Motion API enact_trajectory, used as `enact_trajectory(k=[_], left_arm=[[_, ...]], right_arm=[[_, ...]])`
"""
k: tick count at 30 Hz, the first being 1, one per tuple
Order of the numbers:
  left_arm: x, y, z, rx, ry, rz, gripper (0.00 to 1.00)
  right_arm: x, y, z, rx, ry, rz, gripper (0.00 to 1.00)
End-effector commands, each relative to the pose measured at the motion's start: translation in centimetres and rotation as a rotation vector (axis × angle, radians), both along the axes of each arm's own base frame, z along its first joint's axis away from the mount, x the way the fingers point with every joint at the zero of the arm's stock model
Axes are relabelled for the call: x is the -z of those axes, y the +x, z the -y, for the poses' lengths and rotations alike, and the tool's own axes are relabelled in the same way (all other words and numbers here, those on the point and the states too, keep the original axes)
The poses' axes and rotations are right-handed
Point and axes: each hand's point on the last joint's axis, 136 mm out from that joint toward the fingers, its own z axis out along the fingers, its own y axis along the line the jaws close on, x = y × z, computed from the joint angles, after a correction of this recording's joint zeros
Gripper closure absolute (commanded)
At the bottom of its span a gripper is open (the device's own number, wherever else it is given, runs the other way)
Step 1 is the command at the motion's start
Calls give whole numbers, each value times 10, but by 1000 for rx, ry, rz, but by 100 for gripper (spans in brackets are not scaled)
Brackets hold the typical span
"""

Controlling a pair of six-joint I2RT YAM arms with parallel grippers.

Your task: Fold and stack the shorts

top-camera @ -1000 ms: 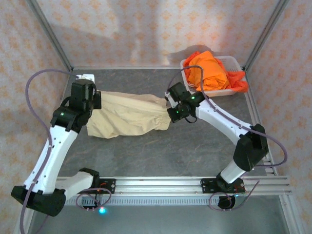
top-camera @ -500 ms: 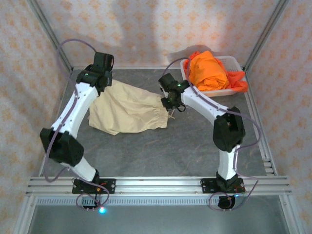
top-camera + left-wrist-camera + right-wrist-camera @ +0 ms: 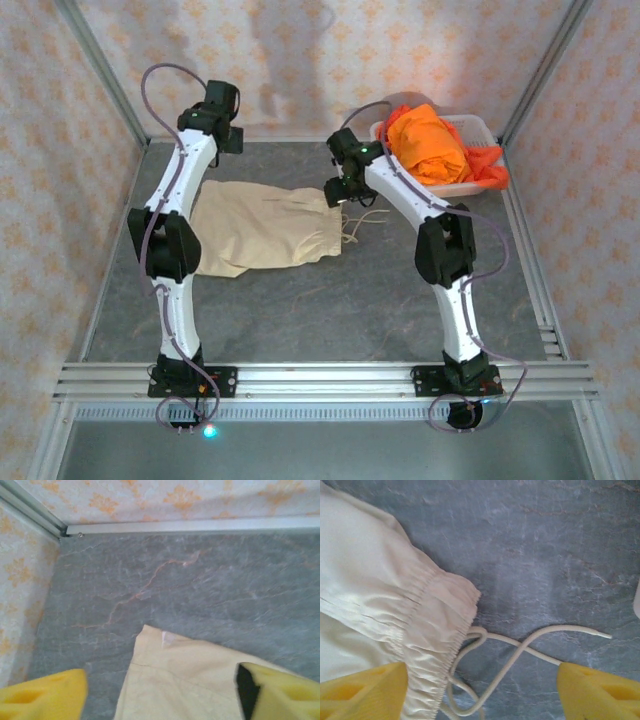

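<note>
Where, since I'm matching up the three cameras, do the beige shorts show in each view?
Top external: the beige shorts lie flat left of centre, between the two arms.
Left wrist: one corner of them, bottom middle.
Right wrist: their gathered waistband, left side.
Shared landmark: the grey marbled table. The white drawstring also shows beside the waistband in the top view.

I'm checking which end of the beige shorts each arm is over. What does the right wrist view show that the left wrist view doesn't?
Right wrist: the gathered waistband of the beige shorts and the loose white drawstring. Left wrist: a plain flat corner of the cloth, the metal rail and the patterned wall. Shared: beige cloth lying on the grey table, with the left gripper and right gripper both open, holding nothing.
</note>
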Motion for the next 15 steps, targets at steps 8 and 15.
enact_trajectory(k=[8,15], left_arm=[[3,-108,50,-12,-476,82,0],[96,-144,53,-126,-574,-13,0]], right_arm=[[-39,-90,-94,-30,523,-105,7],[33,-108,-100,67,540,-260,6]])
